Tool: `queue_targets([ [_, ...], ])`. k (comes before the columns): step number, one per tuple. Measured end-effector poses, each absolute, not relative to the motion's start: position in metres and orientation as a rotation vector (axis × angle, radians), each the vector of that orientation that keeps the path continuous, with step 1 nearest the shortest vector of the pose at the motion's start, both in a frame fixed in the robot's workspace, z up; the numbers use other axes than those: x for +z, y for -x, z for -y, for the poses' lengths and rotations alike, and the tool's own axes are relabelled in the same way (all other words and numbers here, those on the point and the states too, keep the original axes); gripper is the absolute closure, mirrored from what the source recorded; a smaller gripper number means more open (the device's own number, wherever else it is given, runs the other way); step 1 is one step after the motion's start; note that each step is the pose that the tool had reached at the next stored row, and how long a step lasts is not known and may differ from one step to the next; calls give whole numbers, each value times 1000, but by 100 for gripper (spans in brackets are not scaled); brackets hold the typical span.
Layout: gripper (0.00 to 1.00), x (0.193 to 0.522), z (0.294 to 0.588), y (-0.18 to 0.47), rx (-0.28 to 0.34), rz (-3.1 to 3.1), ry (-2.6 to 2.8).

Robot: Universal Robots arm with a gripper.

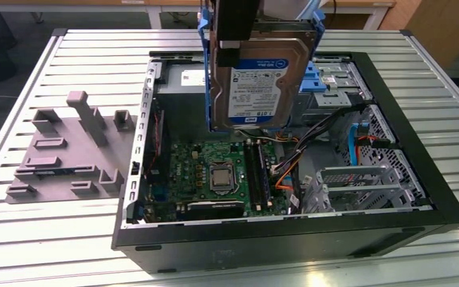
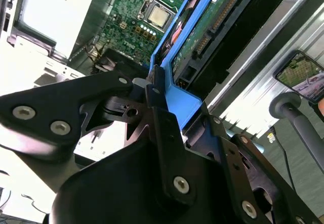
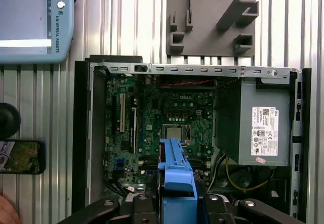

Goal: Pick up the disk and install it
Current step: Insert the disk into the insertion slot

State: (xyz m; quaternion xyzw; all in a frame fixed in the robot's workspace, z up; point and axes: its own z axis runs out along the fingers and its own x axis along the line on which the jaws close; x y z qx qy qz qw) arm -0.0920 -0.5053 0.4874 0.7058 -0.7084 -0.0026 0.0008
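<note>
Exterior view: the tool [image 1: 253, 33] gripped the disk [image 1: 257, 84] upright above the open computer case [image 1: 421, 197], probably so it could go in edgewise. Second wrist view: fingers [image 2: 162, 130] pinched its blue rail [image 2: 178, 98]. First wrist view: the disk [image 3: 176, 168] hung over the motherboard [image 3: 172, 107].

Count: 1 disk [image 1: 257, 81], upper centre of the exterior view; 1 hand [image 1: 238, 54]. 1 open computer case [image 1: 293, 230], with 1 motherboard [image 1: 186, 167] and 1 CPU [image 1: 222, 178] on that board. 1 grey power supply box [image 3: 258, 128] with a white sticker. 1 grey fixture plate [image 1: 62, 155], left in the exterior view. 1 phone [image 3: 21, 157], 1 teach pendant [image 3: 30, 21]. 1 slatted table [image 1: 54, 239] carries the case and plate.
</note>
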Motion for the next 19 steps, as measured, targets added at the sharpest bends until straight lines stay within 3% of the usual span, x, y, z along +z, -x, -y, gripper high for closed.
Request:
queue_targets([
  [19,64,485,513,65,-7,2224,-2216],
])
